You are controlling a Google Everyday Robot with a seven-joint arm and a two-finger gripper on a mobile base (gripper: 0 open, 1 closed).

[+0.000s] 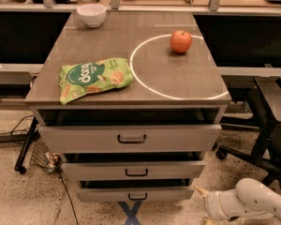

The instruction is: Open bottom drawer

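Observation:
The bottom drawer (136, 194) is the lowest and narrowest of three grey drawer fronts in the cabinet, with a small dark loop handle (137, 196). It stands slightly out, with a dark gap above its front. My gripper (203, 205) sits at the end of the white arm (253, 203) at the bottom right. It is low near the floor, to the right of the bottom drawer and apart from its handle.
The middle drawer (133, 169) and the top drawer (130, 138) stand slightly out too. On the cabinet top lie a green snack bag (94, 78), a red apple (181, 41) and a white bowl (92, 14). A dark chair (271, 111) stands at the right. Cables and a wire basket (40, 154) lie at the left.

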